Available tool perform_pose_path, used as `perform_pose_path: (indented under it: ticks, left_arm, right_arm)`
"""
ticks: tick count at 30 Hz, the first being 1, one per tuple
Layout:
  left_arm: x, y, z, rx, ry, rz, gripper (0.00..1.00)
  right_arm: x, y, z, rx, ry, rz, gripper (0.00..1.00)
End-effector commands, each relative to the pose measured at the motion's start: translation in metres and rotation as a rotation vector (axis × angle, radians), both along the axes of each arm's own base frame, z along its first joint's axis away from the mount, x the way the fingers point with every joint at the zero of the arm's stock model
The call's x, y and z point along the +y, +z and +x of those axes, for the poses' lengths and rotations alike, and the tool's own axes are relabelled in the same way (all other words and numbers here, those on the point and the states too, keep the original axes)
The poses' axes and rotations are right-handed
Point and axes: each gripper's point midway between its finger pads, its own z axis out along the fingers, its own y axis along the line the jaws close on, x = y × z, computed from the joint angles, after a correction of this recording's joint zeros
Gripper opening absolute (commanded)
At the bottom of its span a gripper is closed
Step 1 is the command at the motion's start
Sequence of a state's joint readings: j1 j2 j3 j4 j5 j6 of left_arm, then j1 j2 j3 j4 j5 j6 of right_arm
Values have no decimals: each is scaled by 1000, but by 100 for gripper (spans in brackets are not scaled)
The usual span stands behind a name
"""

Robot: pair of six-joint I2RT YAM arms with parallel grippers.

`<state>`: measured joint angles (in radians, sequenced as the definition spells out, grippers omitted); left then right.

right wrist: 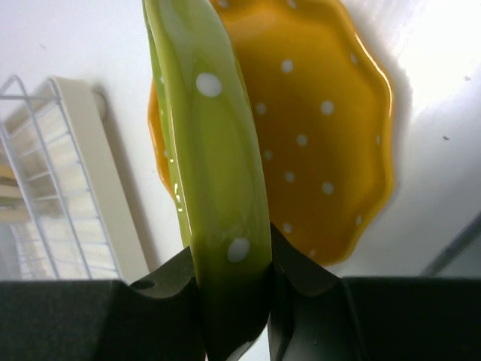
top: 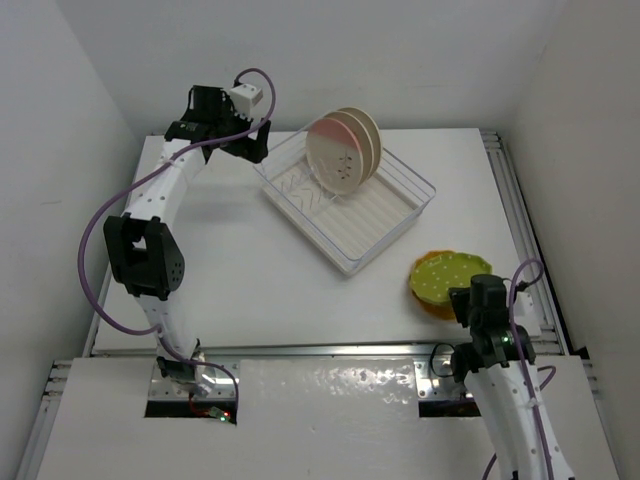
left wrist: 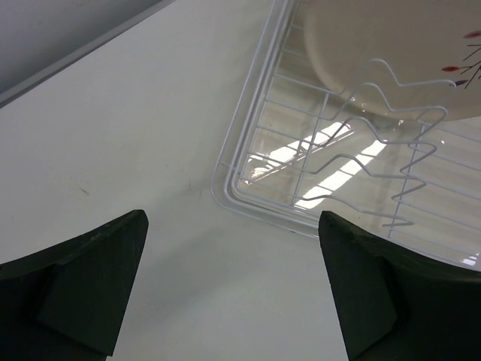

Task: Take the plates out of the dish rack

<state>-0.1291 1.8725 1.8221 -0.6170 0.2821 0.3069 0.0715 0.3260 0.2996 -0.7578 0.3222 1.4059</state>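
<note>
Pink plate [top: 338, 157], two beige plates [top: 369, 133] upright in dish rack [top: 383, 226], green plate [right wrist: 218, 173] above orange plate [right wrist: 323, 113]

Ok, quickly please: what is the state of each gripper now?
Left gripper: open, holding nothing.
Right gripper: closed on the yellow-green plate.

Three plates [top: 343, 152] stand in the dish rack [top: 372, 228] (far end); two other plates [top: 447, 278] overlap right of it.

From above, the orange plate [top: 430, 308] lies mostly hidden under the green plate [top: 448, 276], and the beige plates stand half behind the pink plate [top: 338, 152]. The left wrist view cuts the rack [left wrist: 301, 173] off at its right edge
</note>
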Motion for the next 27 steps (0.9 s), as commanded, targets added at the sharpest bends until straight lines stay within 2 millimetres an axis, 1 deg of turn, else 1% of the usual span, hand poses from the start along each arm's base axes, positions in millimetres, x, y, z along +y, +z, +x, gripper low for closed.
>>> perform_pose_path:
  ticks: [1, 4, 7, 8, 10, 15, 21, 24, 27]
  left_arm:
    - [-4, 21, 6, -63, -10, -26, 95]
    - [-2, 18, 6, -58, -9, -22, 95]
    - [-2, 17, 5, -54, -10, -21, 95]
    - [-2, 17, 5, -54, -7, -19, 95]
    - [-2, 17, 4, -54, -9, -20, 95]
    - [-2, 17, 5, -57, -5, -19, 95]
    - [-2, 19, 8, -60, -7, -23, 95]
    - [-1, 19, 8, -62, -4, -17, 95]
    - [-1, 18, 9, -59, -1, -15, 95]
  right_arm:
    - [-6, 19, 23, -132, -42, -7, 0]
    - [-8, 12, 21, -96, -36, -31, 1]
    - [-6, 6, 21, -58, -10, -44, 11]
    - [-6, 5, 20, -49, -5, -46, 17]
    - [-6, 0, 16, -10, -6, -47, 22]
    - [-12, -11, 6, 42, -57, -46, 23]
    - [-16, -17, 1, 62, -75, -58, 30]
    - [-18, -19, -1, 71, -85, -66, 37]
    - [-21, -24, -5, 94, -100, -74, 38]
